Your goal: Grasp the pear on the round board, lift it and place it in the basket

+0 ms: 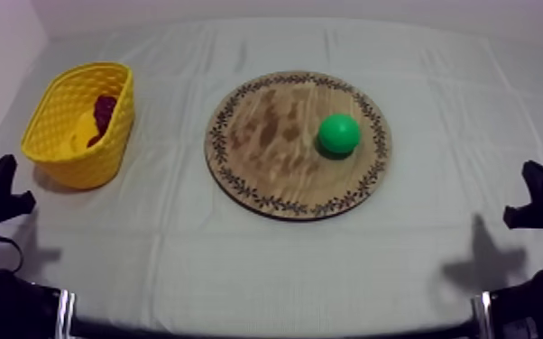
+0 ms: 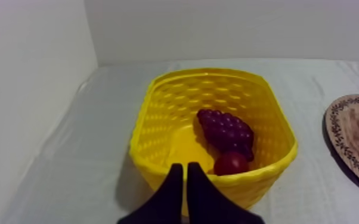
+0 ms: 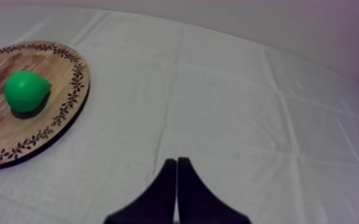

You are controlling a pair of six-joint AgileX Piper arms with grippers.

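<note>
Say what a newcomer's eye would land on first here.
The bright green pear lies alone on the round wooden board in the middle of the cloth, right of the board's centre. Next comes the yellow basket at the left side, holding dark grapes and a small red fruit. The left tool is shut just before the basket, the right tool shut over bare cloth.

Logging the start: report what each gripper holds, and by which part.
Nothing is held. The left gripper sits near the basket, jaws shut on nothing; the right gripper likewise, apart from the pear on the board.
</note>
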